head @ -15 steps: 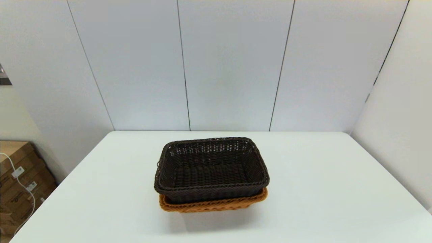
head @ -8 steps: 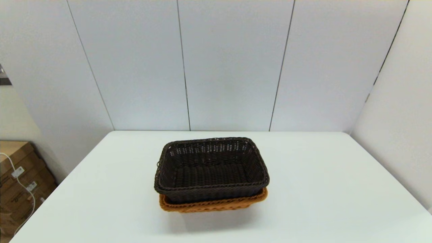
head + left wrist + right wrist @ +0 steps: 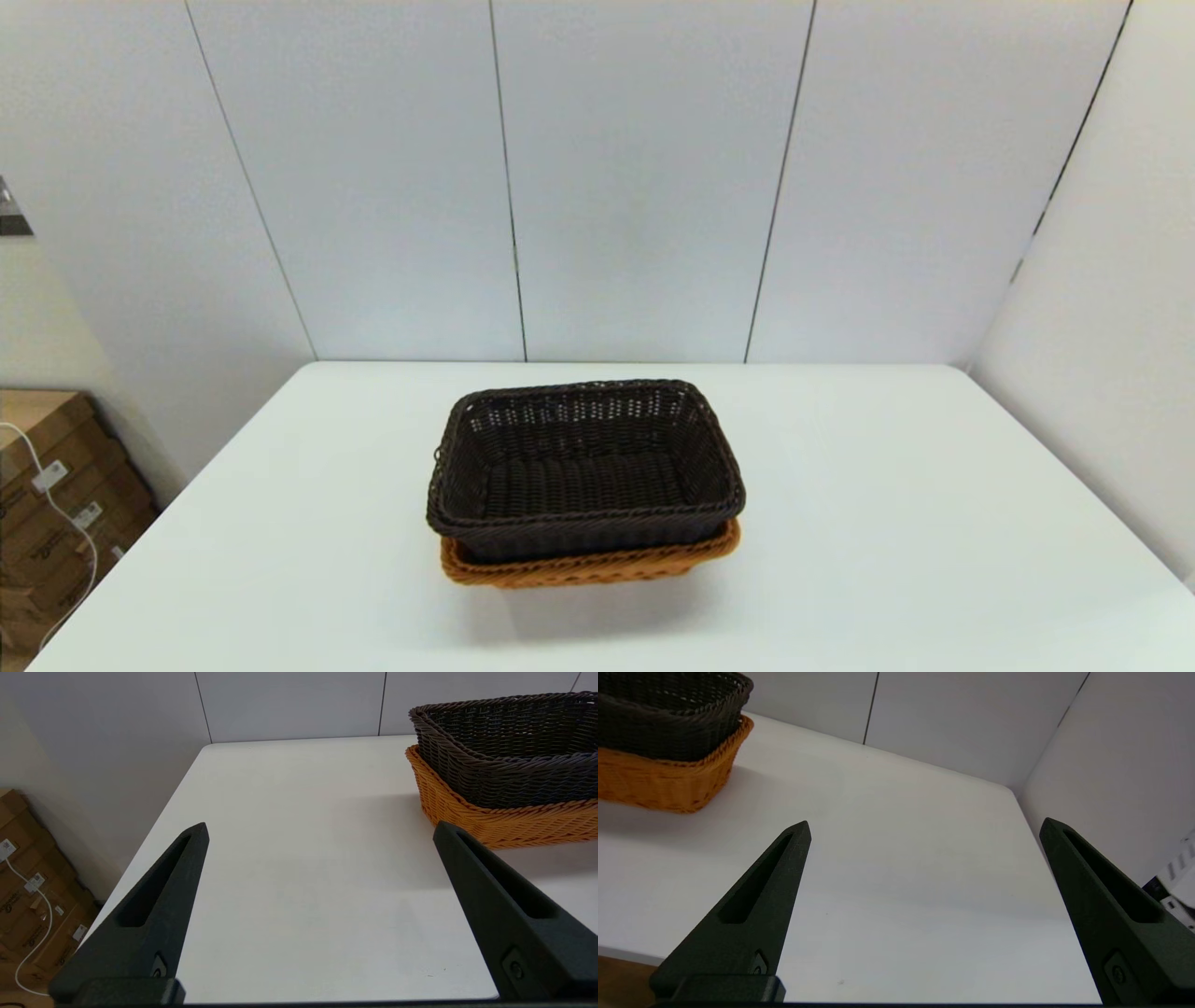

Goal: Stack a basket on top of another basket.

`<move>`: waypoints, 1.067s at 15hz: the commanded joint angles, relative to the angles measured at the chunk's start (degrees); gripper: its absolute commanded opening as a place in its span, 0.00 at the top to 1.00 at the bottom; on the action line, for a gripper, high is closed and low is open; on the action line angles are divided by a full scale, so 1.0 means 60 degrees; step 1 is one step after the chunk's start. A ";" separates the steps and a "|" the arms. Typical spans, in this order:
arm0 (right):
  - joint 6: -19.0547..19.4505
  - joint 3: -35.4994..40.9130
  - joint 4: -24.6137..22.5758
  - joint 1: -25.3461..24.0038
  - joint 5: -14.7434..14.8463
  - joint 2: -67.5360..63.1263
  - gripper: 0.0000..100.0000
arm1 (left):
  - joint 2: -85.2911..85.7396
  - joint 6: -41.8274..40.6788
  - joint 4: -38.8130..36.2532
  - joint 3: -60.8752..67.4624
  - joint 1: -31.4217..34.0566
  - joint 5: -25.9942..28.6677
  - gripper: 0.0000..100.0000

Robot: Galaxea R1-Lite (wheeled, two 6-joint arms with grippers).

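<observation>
Now, our left gripper (image 3: 320, 830) hangs with fingers spread wide over bare white table (image 3: 299, 896), near its front edge, holding nothing. Our right gripper (image 3: 924, 826) hangs likewise, splayed and empty, above the table's right front part. Between them, mid-table, we see the dark brown basket (image 3: 583, 462) nested in the orange basket (image 3: 588, 565), its braided rim riding above the orange rim. Open tabletop surrounds the stack on every side. Cardboard boxes (image 3: 51, 513) sit beyond the left edge.
</observation>
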State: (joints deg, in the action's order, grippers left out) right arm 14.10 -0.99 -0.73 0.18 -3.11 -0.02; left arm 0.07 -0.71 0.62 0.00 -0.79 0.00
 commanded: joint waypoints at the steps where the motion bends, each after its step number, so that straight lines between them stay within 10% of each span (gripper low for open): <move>1: -0.1237 0.0179 0.0166 -0.0001 0.0137 0.0004 0.00 | -0.0012 0.0001 -0.0001 0.0029 0.0000 0.0000 0.00; 16: -0.2014 0.0165 0.0166 -0.0001 0.0386 0.0004 0.00 | -0.0012 0.0001 -0.0001 0.0029 0.0000 0.0000 0.00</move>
State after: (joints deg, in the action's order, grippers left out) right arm 2.04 0.00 0.29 0.18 -0.79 -0.02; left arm 0.07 -0.68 0.62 0.00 -0.79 0.00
